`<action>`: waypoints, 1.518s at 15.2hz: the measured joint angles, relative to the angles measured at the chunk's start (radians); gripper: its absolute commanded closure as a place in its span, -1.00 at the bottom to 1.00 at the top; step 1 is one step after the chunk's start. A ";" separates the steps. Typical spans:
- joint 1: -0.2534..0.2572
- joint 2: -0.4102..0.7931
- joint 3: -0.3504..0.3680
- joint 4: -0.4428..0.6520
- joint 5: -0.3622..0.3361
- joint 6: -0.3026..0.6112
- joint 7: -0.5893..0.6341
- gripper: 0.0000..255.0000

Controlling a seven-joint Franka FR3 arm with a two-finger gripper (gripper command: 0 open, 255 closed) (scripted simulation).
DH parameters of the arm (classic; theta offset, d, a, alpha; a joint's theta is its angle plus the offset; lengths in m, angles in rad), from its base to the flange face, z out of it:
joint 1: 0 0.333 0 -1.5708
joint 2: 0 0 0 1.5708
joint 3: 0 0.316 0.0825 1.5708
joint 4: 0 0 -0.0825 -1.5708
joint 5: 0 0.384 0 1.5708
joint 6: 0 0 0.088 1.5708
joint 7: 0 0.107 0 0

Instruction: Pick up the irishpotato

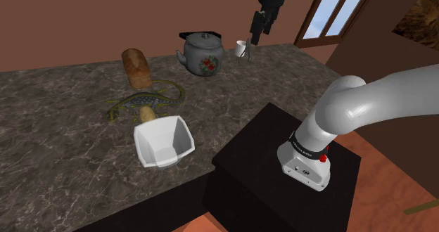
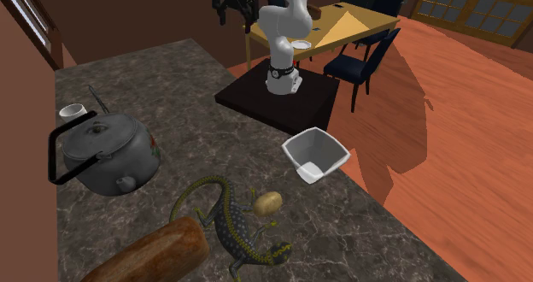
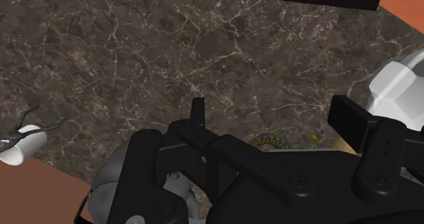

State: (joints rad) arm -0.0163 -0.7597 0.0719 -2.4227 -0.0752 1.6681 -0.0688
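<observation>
Desk [image 1: 56,146]: dark veined marble under reddish-brown walls, with the robot's black stand [image 1: 260,150] set against its near edge.
Potato [image 1: 147,113]: small and tan, lying on the desk hard against the flank of a toy lizard, on the side that faces a white bowl.
Long axis: seems to run from the lizard toward the bowl, though the potato is close enough to round that I would not lean on it.
Hand [image 1: 255,35]: high above the middle of the desk, fingers spread apart with nothing between them.
Potato from hand: well apart, lower and toward the shoulder view's left and front.
Toy lizard [image 1: 144,100]: blue-black with yellow markings, sprawled flat, its legs splayed around the potato.
White bowl [image 1: 163,145]: squarish, open, just beside the potato.
Loaf [image 1: 137,67]: brown, farther back, clear of the potato.
Kettle [image 1: 204,55]: grey, flowered, black handle, off toward the wall.
Cup [image 1: 241,49]: white, beside the kettle.
In the way: by my reckoning lizard and bowl crowding either side of the grip.
</observation>
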 measured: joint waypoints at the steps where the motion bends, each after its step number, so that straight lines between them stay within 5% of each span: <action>1: 0.000 0.000 0.000 0.000 0.000 0.000 0.000 -1.00; 16: 0.028 0.325 0.199 -0.081 0.103 0.425 0.326 -1.00; 23: 0.012 0.585 0.287 -0.018 0.055 0.632 0.507 -1.00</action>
State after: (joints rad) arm -0.0041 -0.1749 0.3585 -2.4411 -0.0203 2.3001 0.4384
